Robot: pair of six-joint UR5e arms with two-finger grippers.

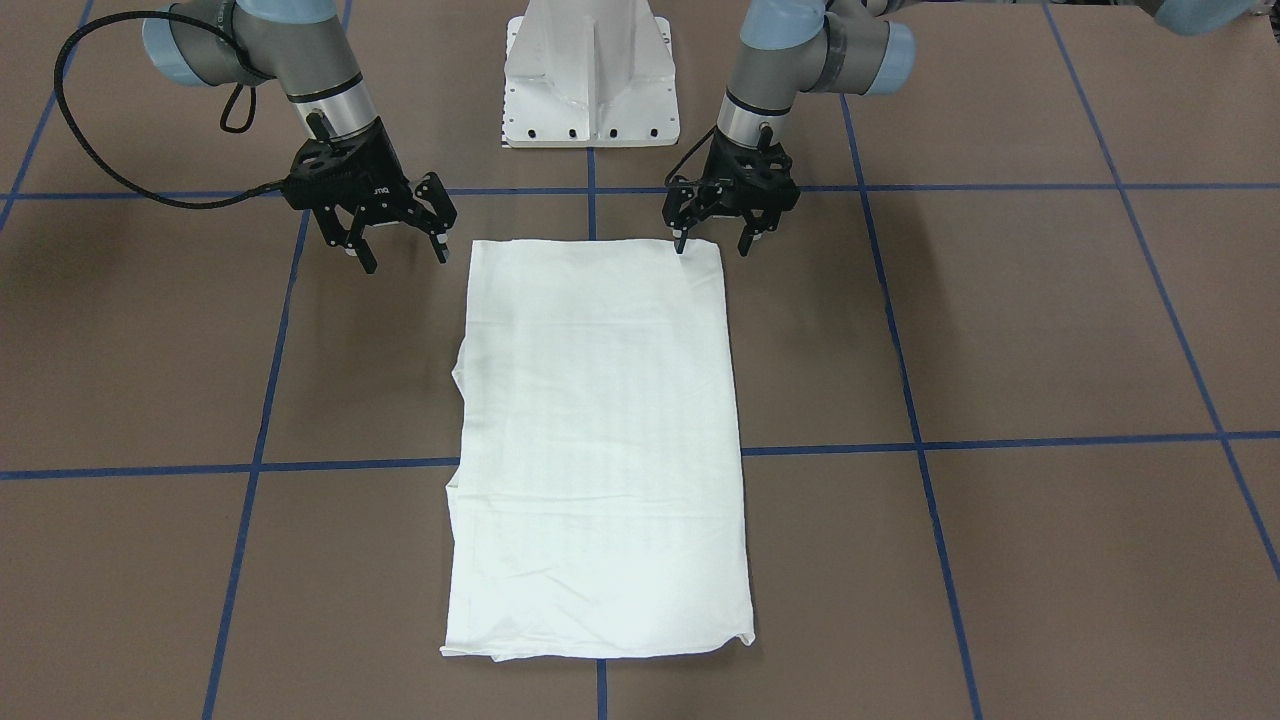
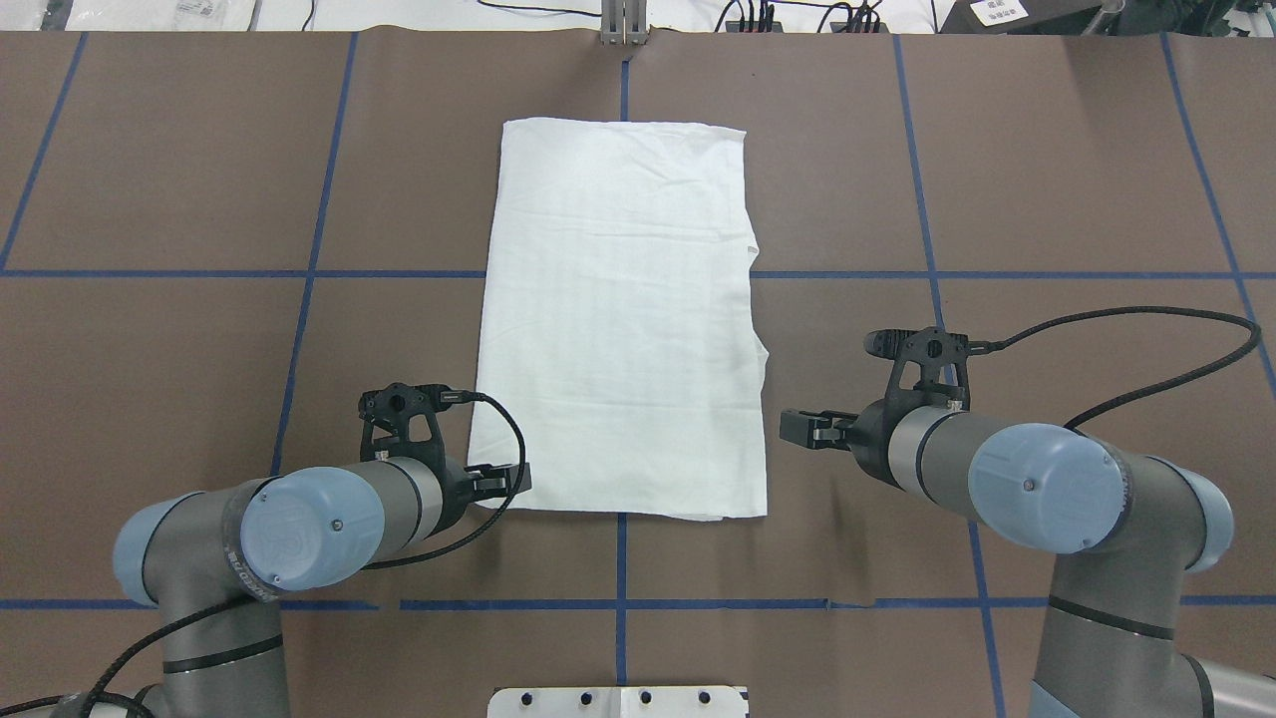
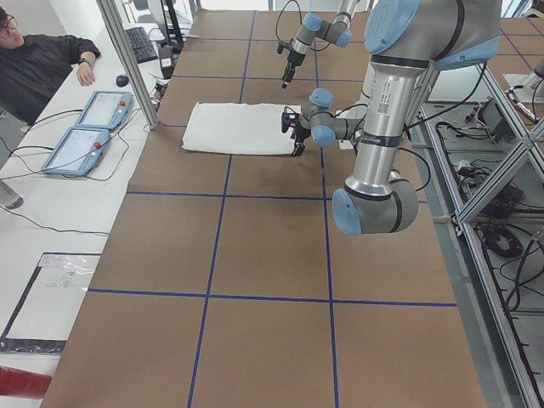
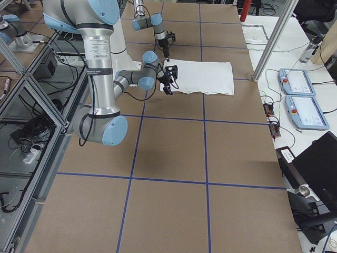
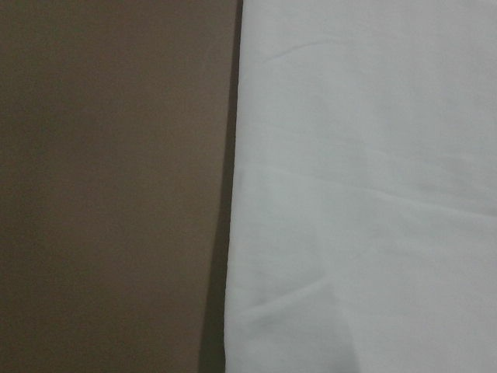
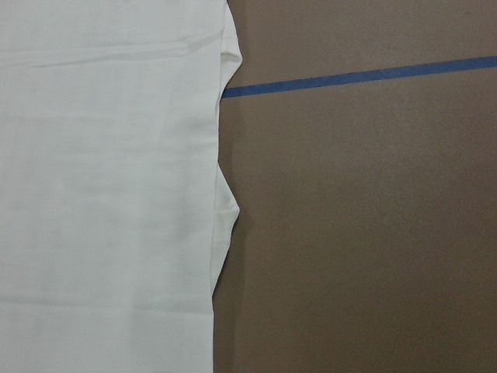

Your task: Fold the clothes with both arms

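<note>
Both spread: left gripper (image 1: 712, 248) straddles a corner of the shirt (image 1: 600, 450), right gripper (image 1: 404, 262) hangs just beside it; a corner pinch seems next.

Shirt (image 5: 357, 186) cut off by wrist-view edges; pedestal base (image 1: 590, 90) cropped at top.

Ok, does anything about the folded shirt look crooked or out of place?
Mostly tidy: the T-shirt lies as a long flat rectangle. Only its edge on the robot's right is uneven, where a small fold of cloth pokes out midway along it.
</note>
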